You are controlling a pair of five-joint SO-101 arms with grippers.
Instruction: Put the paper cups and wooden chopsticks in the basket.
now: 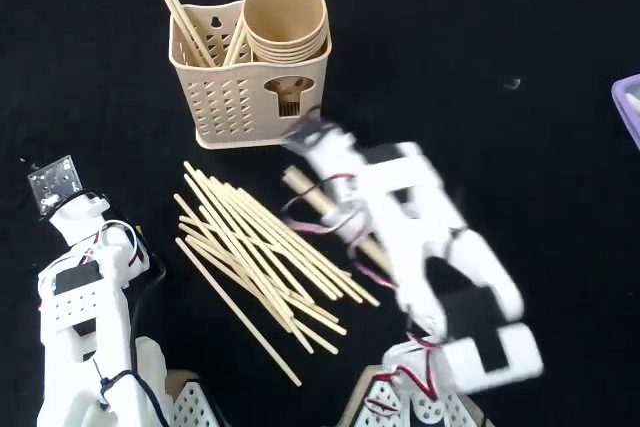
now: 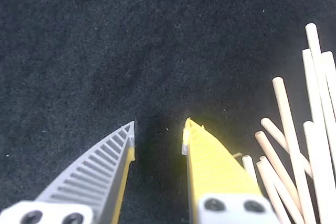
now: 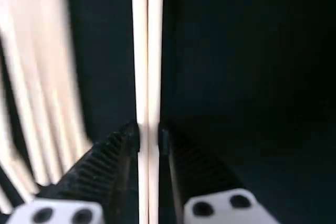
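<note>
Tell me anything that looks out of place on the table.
The loose chopsticks lie fanned and crisscrossed on the cloth in front of the basket, not inside it. The paper cups sit stacked in it. Nothing looks damaged.

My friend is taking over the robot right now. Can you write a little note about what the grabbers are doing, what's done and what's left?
The right gripper is shut on a pair of chopsticks, just beside the basket.
The left gripper is open and holds nothing, over the black cloth next to the pile of chopsticks.
Done: the paper cups sit stacked in the basket, with a few chopsticks beside them.
Left: the held pair and the whole pile on the table need to go in.
</note>
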